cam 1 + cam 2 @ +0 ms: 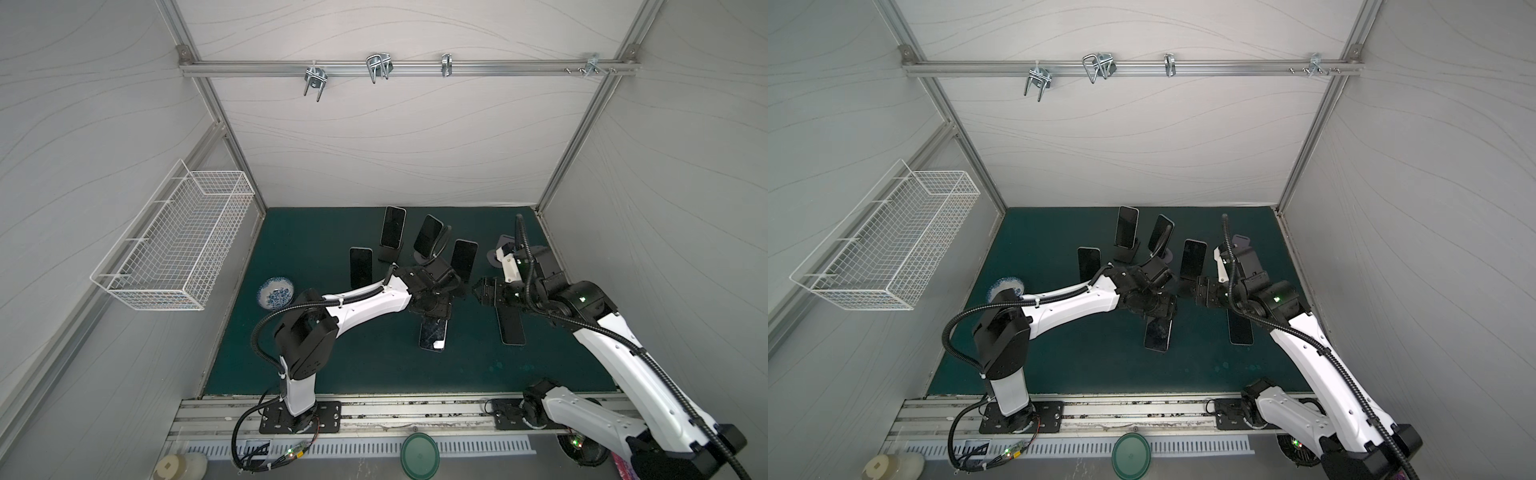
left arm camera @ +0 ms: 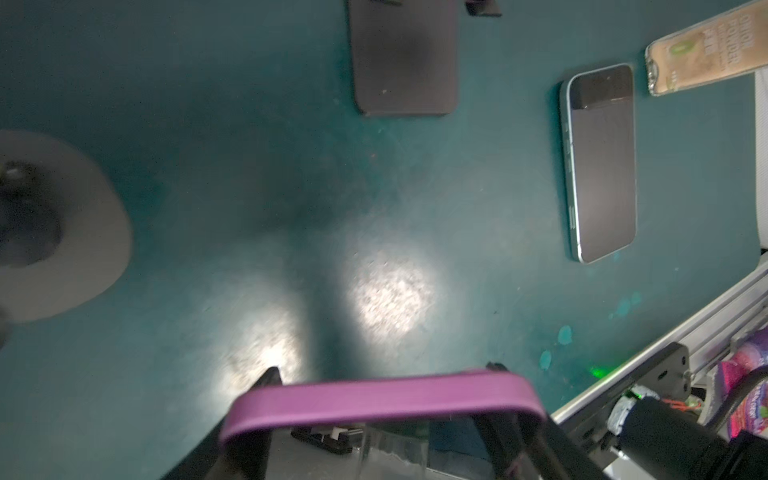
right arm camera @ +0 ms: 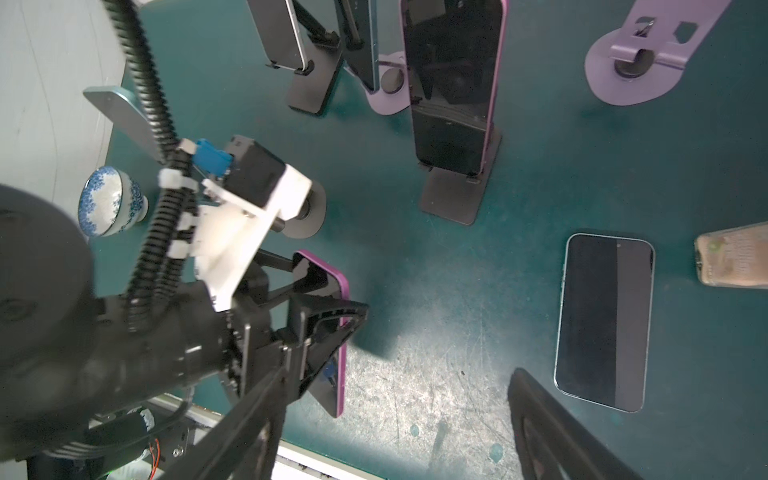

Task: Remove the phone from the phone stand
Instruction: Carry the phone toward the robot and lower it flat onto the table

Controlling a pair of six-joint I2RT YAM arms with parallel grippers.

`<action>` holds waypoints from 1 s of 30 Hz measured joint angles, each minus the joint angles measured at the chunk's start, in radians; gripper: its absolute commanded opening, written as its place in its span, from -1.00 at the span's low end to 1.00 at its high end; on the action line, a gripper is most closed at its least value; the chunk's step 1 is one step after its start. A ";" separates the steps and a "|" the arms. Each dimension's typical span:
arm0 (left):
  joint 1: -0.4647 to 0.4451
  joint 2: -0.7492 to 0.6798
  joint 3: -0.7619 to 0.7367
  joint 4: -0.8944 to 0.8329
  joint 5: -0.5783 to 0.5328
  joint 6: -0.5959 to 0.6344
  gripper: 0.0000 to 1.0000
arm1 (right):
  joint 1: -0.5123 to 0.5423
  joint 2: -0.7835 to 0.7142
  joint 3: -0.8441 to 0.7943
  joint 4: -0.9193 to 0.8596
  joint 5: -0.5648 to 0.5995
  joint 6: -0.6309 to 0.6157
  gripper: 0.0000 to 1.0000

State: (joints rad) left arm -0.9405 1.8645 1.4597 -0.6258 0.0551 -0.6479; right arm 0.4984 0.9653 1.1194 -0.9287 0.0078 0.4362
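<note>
The purple-edged phone [image 3: 332, 390] is clear of every stand and hangs tilted over the middle of the mat [image 1: 353, 361]. My left gripper [image 2: 382, 376] is clamped across its long sides. I judge that this grip keeps my pads off the glass and lets me lay the phone down flat. At its 2 o'clock my right gripper [image 1: 478, 292] is spread wide with nothing in it, close by but out of the path. At 3 o'clock a flat phone [image 1: 511, 328] lies on the mat, likely marking the drop zone. From 10 to 1 o'clock four upright phones [image 1: 392, 226] lean propped, and a bare round-footed stand [image 2: 62, 228] sits just beside my left gripper.
</note>
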 measured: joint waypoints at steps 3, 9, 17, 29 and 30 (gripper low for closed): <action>-0.007 0.051 0.057 0.006 0.007 -0.021 -0.07 | -0.014 -0.019 -0.013 -0.003 0.003 -0.006 0.69; -0.028 0.146 0.146 0.014 0.010 -0.071 -0.07 | -0.042 -0.041 -0.023 -0.016 0.003 -0.021 0.69; -0.047 0.256 0.214 0.005 0.016 -0.132 -0.07 | -0.075 -0.049 -0.057 -0.015 -0.018 -0.042 0.69; -0.069 0.356 0.330 -0.024 -0.011 -0.204 -0.07 | -0.121 -0.062 -0.131 -0.019 -0.061 -0.052 0.70; -0.069 0.360 0.332 -0.024 -0.014 -0.210 -0.07 | -0.124 -0.062 -0.136 -0.021 -0.066 -0.051 0.70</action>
State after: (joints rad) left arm -1.0096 2.2246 1.7912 -0.6498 0.0406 -0.8577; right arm 0.3744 0.9035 0.9836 -0.9501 -0.0586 0.3847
